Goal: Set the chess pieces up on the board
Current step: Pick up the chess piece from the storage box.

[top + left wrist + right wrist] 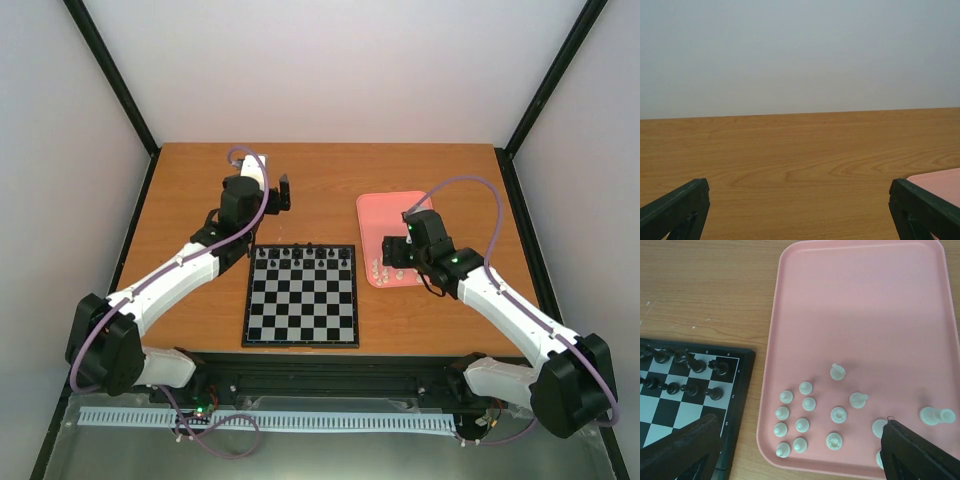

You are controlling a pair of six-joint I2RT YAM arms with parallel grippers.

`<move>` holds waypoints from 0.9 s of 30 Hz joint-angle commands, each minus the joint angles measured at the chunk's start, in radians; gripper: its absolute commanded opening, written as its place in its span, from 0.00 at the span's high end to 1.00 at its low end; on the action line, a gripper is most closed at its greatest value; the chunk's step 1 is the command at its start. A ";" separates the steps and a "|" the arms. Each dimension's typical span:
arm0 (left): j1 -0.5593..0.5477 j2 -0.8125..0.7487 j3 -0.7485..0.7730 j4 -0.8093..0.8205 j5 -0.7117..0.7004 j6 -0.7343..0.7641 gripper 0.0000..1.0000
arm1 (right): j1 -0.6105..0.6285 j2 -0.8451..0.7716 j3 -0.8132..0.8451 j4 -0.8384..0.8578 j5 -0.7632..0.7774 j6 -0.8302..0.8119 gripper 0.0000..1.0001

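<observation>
Your right claw (800, 452) is released, its fingers spread wide, and it grasps nothing. It hangs over the near end of a pink rounded rectangular plastic tray (865, 305). The tiny cream-white chess pieces (809, 403) all lie in that tray, between the claw's fingers and just ahead of them. A tight group of upright ones sits towards the left finger. Looser ones lie towards the right finger, a few tipped on their sides. One piece is half hidden behind the right finger's tip.

The flat square black-and-white checked chessboard (690, 412) lies just left of this claw, beside the tray with a narrow strip of worktop between them. In the wrist view the claw's left finger overlaps the board's corner. Tiny black chess pieces (720, 367) stand in two rows along the board's far edge, ahead and to the left of the claw.

Your left claw (799, 210) is also released, wide open and holding nothing. It points across the brown wood-grain worktop (790, 150), and a corner of the pink tray shows just beside its right finger. Seen from overhead, it sits beyond the board's far left corner, well apart from the white pieces.

Pale grey walls (330, 70) close in the worktop on three sides, with black posts (110, 75) at the far corners.
</observation>
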 commanded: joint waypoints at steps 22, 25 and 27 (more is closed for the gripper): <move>0.033 0.050 0.112 -0.014 0.017 0.005 0.00 | -0.043 0.057 -0.010 -0.060 0.276 0.036 0.00; 0.039 0.034 0.101 -0.014 0.033 0.009 0.00 | -0.092 0.044 -0.034 -0.044 0.253 0.043 0.00; 0.043 0.027 0.083 -0.003 0.029 0.008 0.00 | -0.141 0.034 -0.053 -0.035 0.216 0.052 0.04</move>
